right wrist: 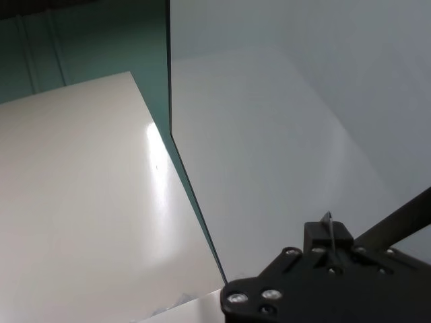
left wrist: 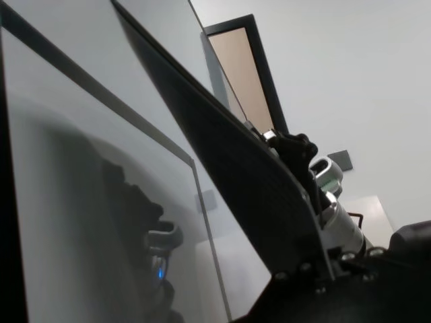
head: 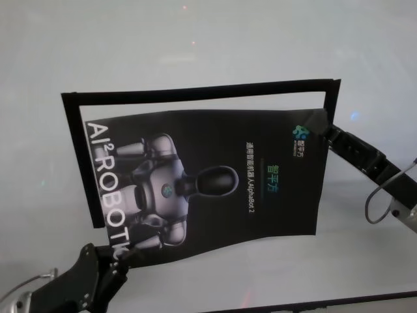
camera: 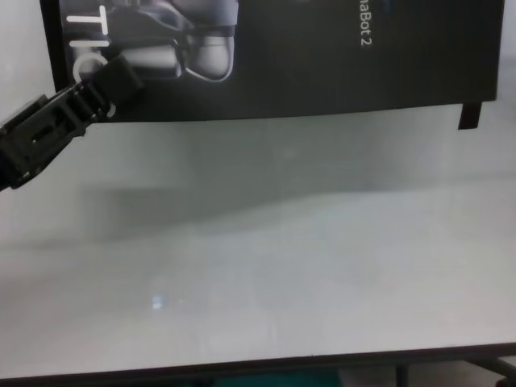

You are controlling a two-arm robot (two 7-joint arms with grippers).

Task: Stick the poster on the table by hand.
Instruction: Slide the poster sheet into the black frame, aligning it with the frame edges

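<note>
Left tool, right tool, poster between

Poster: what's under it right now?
Under the poster there is only the white table, with a black taped outline showing past its far edge. The left gripper and right gripper are at opposite corners; whatever the sheet covers is hidden.

The poster is held face-up above the table. The right gripper is touching its far edge.
</note>
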